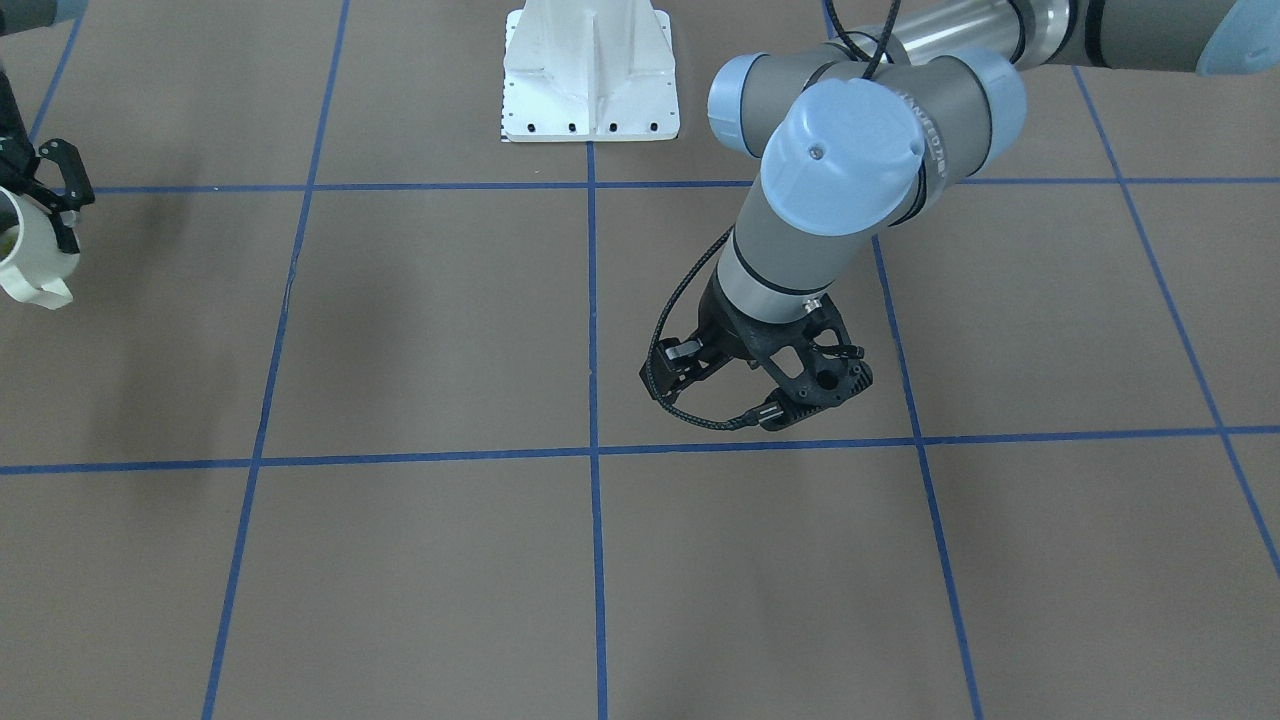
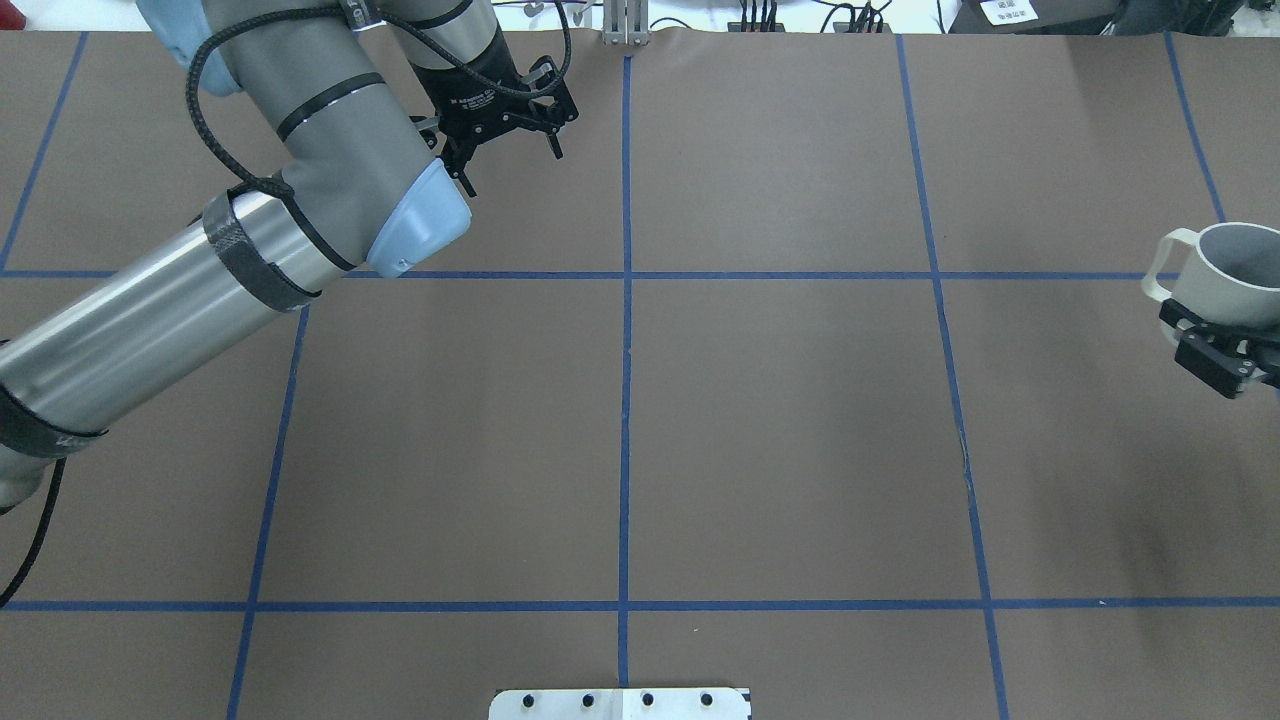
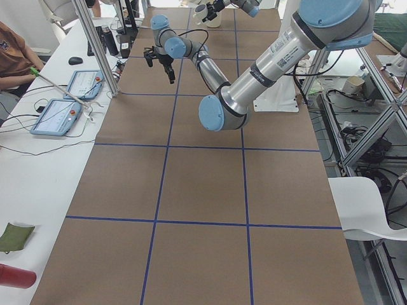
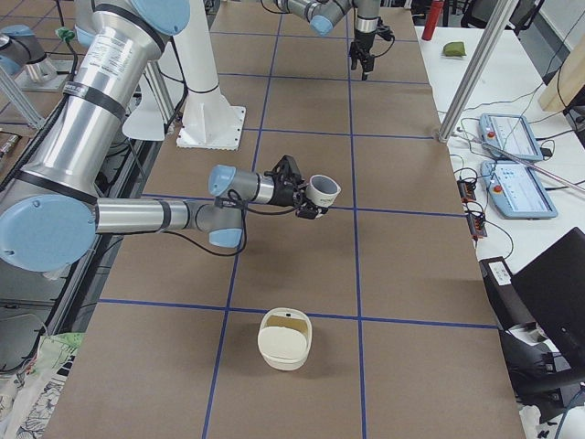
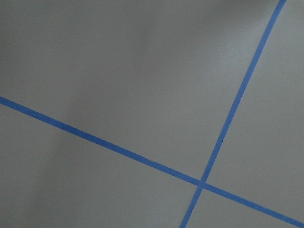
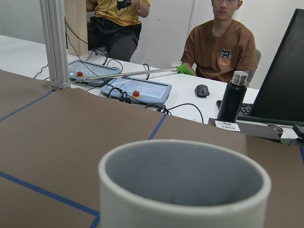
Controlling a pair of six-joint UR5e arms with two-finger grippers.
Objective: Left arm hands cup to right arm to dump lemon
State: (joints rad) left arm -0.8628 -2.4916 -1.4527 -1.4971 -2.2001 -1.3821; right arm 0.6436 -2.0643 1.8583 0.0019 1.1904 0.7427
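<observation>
A: Whereabouts of the cup [image 2: 1225, 265]?

B: Hung clear of the table [image 2: 780, 430], well out to the robot's right of the white base [image 1: 590, 80], mouth up. Sat in the right gripper [image 2: 1215, 335], with the jaws closed around the body from either side and the handle [image 2: 1160, 262] left free on the far side. Impossible to tell how deep the hold went.

A: And the handling?

B: Looked like glazed ceramic: stiff, fairly heavy for a two-finger pinch, slick, likely to chip if dropped. Best taken around the body, as here, or through the squarish loop. Judged wise to tip slowly, for fear of swivel in the grip.

A: Lemon [image 1: 8, 241]?

B: Barely seen. Only a yellow-green hint inside the mouth in the front view, and hidden below the rim from the right wrist.

A: Left gripper [image 2: 508, 165]?

B: Empty and spread wide. Poised above the table, forward of the base and a little to the robot's left, well apart from the cup.

A: Surface and room?

B: Top brown and matte, taped into blue squares, flat. Probably no stop for a rolling lemon. Spotted a white bowl [image 4: 284, 340] on it, farther from the base than the cup, toward the table's end. Across the table from the base: a white desk [image 6: 190, 102] with tablets [image 6: 137, 90], a black bottle [image 6: 232, 102], a metal post [image 6: 56, 42] and seated people [image 6: 219, 45].
</observation>
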